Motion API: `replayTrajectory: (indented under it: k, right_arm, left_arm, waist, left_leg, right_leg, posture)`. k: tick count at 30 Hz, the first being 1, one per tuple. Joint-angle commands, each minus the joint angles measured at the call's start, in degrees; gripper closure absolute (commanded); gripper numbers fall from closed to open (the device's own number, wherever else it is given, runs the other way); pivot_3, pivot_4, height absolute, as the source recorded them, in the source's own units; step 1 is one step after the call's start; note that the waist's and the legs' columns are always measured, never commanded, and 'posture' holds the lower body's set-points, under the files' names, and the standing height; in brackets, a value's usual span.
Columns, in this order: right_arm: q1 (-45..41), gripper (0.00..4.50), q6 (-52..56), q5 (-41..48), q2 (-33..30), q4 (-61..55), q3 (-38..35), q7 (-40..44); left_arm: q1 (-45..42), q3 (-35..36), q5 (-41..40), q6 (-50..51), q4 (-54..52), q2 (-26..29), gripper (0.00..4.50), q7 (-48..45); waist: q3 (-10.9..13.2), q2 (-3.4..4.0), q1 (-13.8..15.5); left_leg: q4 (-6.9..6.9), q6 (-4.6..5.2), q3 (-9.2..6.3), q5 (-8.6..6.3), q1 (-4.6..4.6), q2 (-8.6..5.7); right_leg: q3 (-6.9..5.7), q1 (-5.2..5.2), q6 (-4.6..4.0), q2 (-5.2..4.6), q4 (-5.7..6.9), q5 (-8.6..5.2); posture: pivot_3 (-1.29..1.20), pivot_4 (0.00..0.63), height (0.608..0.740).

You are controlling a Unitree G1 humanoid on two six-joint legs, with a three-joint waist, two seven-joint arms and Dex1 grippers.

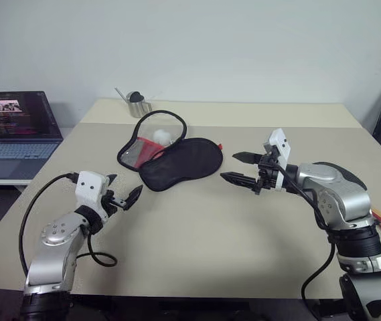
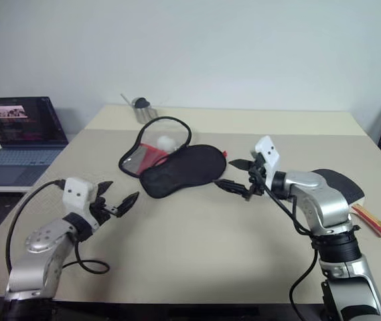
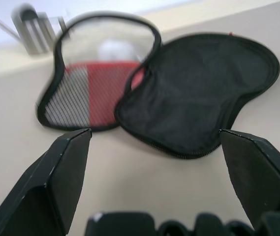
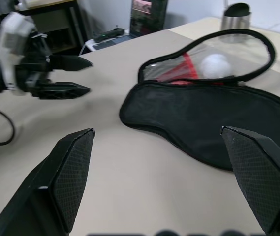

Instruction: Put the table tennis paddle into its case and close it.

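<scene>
Item: case [image 1: 177, 157], black fabric, unzipped and splayed flat mid-surface [image 1: 197, 234], red mesh half behind.
Handling, judged: light, limp, folds readily; best taken at the zip edge.
Paddle: cannot tell whether it lies in the case.
Left end effector [image 1: 124, 195]: released, level, low over the surface, near the case.
Right end effector [image 1: 240, 168]: released, level, aimed at the case's nearest edge.

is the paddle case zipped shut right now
No, the case lies unzipped and spread open on the table, its black half folded out beside the red mesh half.
</scene>
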Motion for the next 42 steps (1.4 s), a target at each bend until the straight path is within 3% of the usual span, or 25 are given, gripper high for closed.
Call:
replayTrajectory:
  k: [1, 14, 31, 41, 42]
  right_arm:
    - [0.7, 0.01, -1.0, 0.6, -0.2, -2.9, -0.8, -0.9]
    - [2.6, 0.01, -1.3, 1.3, -0.5, -4.2, -1.7, -3.2]
    - [4.3, 0.01, -0.8, 1.8, -1.3, -5.8, -2.8, -5.1]
    - [4.6, 0.01, -0.6, 2.1, -2.2, -6.2, -3.3, -5.5]
    - [4.7, 0.0, -0.6, 2.1, -2.2, -6.2, -3.4, -5.6]
  left_arm:
    - [-4.2, 0.8, -4.2, 5.2, 0.8, -0.6, 0.0, -0.3]
    - [-19.8, 2.5, -8.9, 19.1, 14.1, -4.5, 0.0, 6.0]
    - [-29.2, 2.2, -7.1, 16.5, 31.4, -9.2, 0.0, 13.1]
    - [-30.7, 4.1, -9.3, 18.8, 33.0, -13.2, 0.0, 15.0]
    - [-30.7, 4.0, -9.4, 19.1, 32.6, -13.5, 0.18, 14.9]
  waist:
    - [0.0, -0.04, 0.0]
    - [0.1, -0.11, -0.2]
    - [0.1, -0.13, 0.0]
    - [0.1, -0.13, 0.2]
    - [0.1, -0.13, 0.2]
  left_leg:
    - [0.01, 0.0, -0.01, 0.0, -0.01, 0.0]
    - [0.01, 0.0, 0.02, 0.0, -0.02, -0.04]
    - [0.05, -0.01, -0.01, 0.01, -0.09, -0.09]
    - [0.07, -0.02, -0.02, 0.01, -0.1, -0.12]
    - [0.08, -0.02, -0.02, 0.01, -0.1, -0.13]
  right_leg:
    - [0.0, 0.0, 0.0, 0.0, 0.0, 0.0]
    - [0.01, -0.04, 0.01, 0.03, 0.03, 0.01]
    - [-0.01, -0.08, 0.02, 0.0, 0.05, 0.01]
    - [-0.03, -0.07, 0.04, -0.03, 0.05, 0.02]
    - [-0.02, -0.07, 0.04, -0.04, 0.05, 0.02]
  posture:
    - [0.0, 0.15, 0.74]
    - [0.0, 0.15, 0.74]
    - [0.0, 0.15, 0.74]
    - [0.0, 0.15, 0.74]
    - [0.0, 0.15, 0.74]
